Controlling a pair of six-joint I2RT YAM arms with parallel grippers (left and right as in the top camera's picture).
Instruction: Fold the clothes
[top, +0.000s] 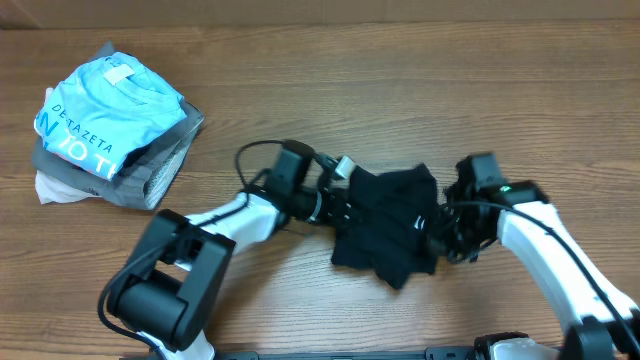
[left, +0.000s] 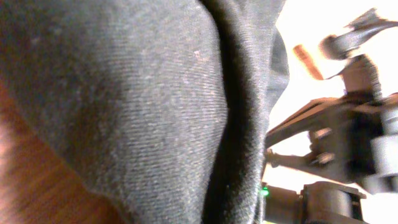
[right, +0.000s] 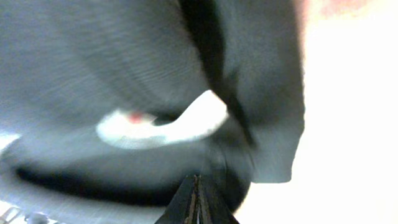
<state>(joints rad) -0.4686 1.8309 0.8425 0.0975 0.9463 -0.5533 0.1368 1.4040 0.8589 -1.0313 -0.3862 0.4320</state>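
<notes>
My left end effector (top: 345, 208): can't tell if apart, cloth hides it; right end effector (right: 195, 186) tips together; black garment (top: 390, 225) bunched btw them; uneven pull cd twist fold.

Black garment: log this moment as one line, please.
black garment: bunched, centre | left gripper: at its left edge, state unclear | right gripper: at right edge, fingertips together | folded stack: apart, untouched

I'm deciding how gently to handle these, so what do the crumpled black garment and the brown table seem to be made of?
The crumpled black garment is probably a soft cotton-like knit, matte; the left wrist view shows fine diagonal ribbing. The brown table looks like wood or wood-look laminate with a slight sheen; grain streaks run across it.
</notes>
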